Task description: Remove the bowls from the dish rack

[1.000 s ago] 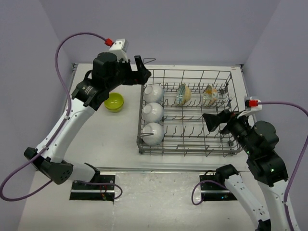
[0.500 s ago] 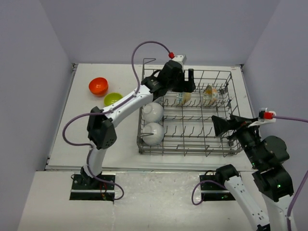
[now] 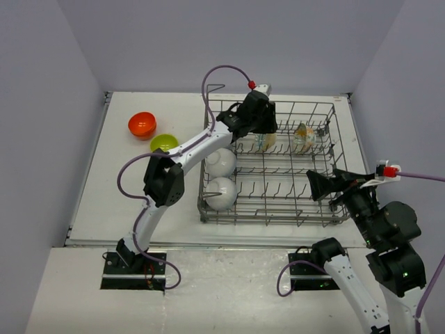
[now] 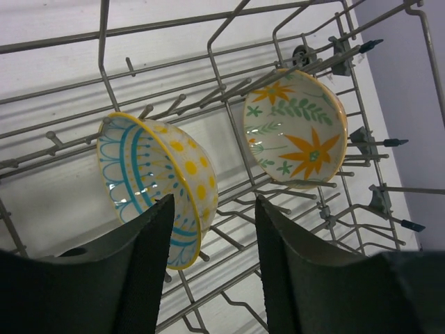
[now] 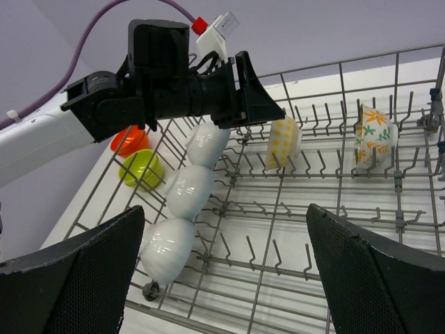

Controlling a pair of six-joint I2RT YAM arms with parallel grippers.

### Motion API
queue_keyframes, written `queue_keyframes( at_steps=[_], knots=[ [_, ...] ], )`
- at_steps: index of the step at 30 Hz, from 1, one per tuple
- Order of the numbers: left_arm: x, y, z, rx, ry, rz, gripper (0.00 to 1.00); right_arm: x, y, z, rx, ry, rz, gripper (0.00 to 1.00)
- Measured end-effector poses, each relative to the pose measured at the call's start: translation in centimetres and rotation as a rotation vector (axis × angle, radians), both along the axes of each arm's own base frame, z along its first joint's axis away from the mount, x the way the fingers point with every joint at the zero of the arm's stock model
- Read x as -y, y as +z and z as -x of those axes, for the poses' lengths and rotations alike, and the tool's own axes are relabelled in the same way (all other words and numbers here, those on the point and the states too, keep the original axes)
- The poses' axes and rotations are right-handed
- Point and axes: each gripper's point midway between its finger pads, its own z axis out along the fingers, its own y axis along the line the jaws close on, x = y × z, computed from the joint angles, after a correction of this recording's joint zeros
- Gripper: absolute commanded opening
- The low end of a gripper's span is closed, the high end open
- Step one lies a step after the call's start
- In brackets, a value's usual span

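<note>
No legible text or labels

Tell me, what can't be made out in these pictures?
- Top view: the rearmost white bowl is hidden under the left arm.
- Left wrist view: the blue-and-yellow bowl has its lower edge behind the left fingers; contact unclear.
- Right wrist view: the orange bowl is half hidden by that arm.

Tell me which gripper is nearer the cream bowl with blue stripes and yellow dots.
Left. The left gripper hangs open just above that bowl; the right gripper hovers over the grey wire rack's near-right corner, well away.
</note>
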Motion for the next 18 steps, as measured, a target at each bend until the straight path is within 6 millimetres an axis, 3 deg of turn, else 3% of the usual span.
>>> queue_keyframes(
  at_steps=[2, 8, 12, 17, 18],
  knots=[
    [0.2, -0.2, -0.2, -0.012, -0.016, 0.032, 0.44, 0.0, 0.0, 0.1, 0.003, 0.001, 0.000, 0.99],
    [0.1, -2.8, -0.8, -0.079, -0.046, 0.079, 0.40, 0.0, 0.1, 0.3, 0.010, 0.008, -0.002, 0.99],
    [0.6, -3.8, -0.7, -0.105, -0.066, 0.110, 0.23, -0.3, 0.2, 0.4, 0.010, 0.022, -0.002, 0.99],
    [1.5, -4.0, -0.1, -0.117, -0.112, 0.151, 0.17, -0.3, 0.2, 0.4, 0.011, 0.026, -0.002, 0.99],
    [1.7, -4.2, 0.1, -0.124, -0.118, 0.160, 0.10, -0.4, 0.2, 0.4, 0.010, 0.027, -0.003, 0.99]
  ],
)
